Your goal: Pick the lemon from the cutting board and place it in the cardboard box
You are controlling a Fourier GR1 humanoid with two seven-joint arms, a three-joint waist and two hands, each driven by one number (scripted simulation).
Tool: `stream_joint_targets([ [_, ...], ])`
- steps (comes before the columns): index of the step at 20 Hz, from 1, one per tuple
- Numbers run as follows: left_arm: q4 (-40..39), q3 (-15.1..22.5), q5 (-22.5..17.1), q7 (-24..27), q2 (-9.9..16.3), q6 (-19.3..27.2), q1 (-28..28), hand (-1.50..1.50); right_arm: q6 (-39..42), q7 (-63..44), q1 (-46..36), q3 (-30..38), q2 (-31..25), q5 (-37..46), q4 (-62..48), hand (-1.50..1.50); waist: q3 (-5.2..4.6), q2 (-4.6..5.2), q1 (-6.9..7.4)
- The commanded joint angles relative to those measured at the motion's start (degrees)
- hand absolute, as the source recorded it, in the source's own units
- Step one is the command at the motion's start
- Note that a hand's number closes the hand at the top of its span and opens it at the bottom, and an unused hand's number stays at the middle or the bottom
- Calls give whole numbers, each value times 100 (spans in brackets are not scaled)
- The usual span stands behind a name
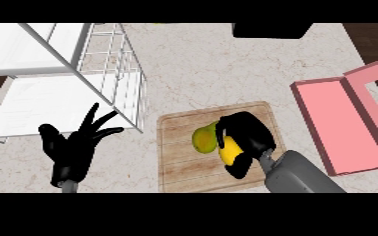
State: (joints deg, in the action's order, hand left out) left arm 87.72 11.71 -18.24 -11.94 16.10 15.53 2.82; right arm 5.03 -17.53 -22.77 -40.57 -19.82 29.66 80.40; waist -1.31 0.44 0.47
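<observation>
A wooden cutting board [184, 165] lies on the counter at lower centre. On it is the bright yellow lemon [202, 138], with a separate yellow-green fruit to its left. My right hand [249, 130] lies over the lemon with its fingers and thumb curled round it, hiding the lemon's right side. The lemon still looks close to the board. An open pink box [325, 125] stands at the right edge, apart from the board. My left hand [74, 147] rests open at the lower left, fingers spread upward.
A white wire rack [111, 75] over white trays fills the upper left, its corner close to the board's left edge. A black object [269, 30] sits at the counter's far edge. Bare marble counter [221, 75] lies between the board and the far edge.
</observation>
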Motion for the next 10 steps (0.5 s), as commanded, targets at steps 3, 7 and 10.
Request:
stream_joint_targets([
  [3, 385, -373, 70, 370, 95, 66, -848, 0, -735, -1894, -354, -395, 1013, 1301, -206, 150, 112, -115, -49],
  [7, 334, -389, 82, 490, 109, 25, -758, 0, -946, -2522, -654, -663, 1391, 2104, -192, 150, 119, -103, -28],
  [10, 324, -399, 110, 651, 62, 54, -669, 0, -632, -2996, -845, -825, 1671, 2325, 350, 150, 116, -134, -78],
])
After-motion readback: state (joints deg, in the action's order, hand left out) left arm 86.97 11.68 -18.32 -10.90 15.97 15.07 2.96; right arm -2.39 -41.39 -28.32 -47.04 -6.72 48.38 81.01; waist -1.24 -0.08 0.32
